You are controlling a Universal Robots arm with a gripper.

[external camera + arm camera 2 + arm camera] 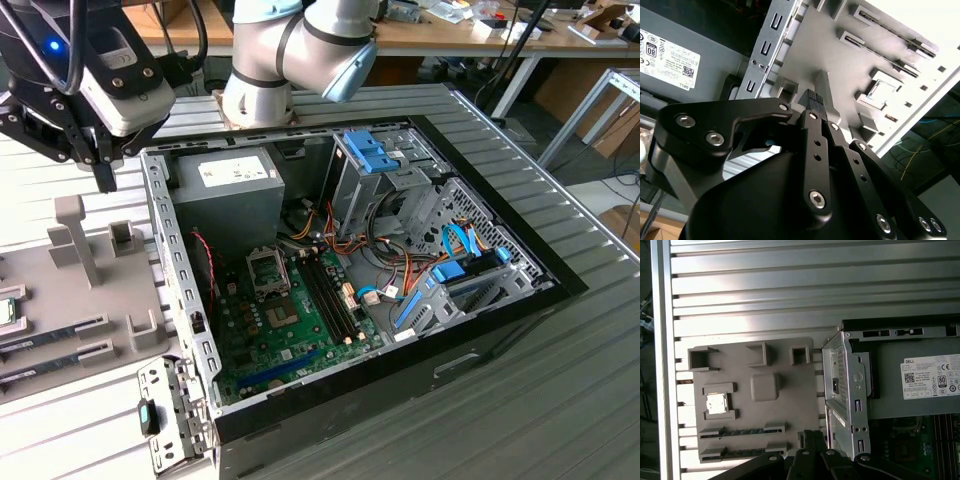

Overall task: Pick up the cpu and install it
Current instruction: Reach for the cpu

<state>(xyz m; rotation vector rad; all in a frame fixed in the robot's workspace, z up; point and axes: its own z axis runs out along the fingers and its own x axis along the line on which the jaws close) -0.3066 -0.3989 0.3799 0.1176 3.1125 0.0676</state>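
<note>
Nothing really done on this one yet from where I stood: the cpu (pixel 716 403) was sitting in its little pocket on the grey fixture tray (pixel 790 390), not yet picked up, and the socket (pixel 268 268) on the motherboard inside the case looked like it had no chip in it, so both the pick and the install were left. The gripper (pixel 103 178) hung above the tray, up near the case-side edge, fingers looking pressed together with nothing between them. In the second wrist view you could see the tips (pixel 812 97) over a bare patch of tray, with the cpu (pixel 883 92) well off to one side. Other stuff around: 2 memory strips (pixel 740 432) lay in slots just beside the cpu pocket, a few upright posts (pixel 75 235) stuck up out of the tray, and the big power supply (pixel 225 185) sat in the corner of the case near the socket. My guess is the metal case wall (pixel 160 220) is the main thing in the way, since it stood right between tray and board. Couldn't tell if the socket bracket was up or down
</note>
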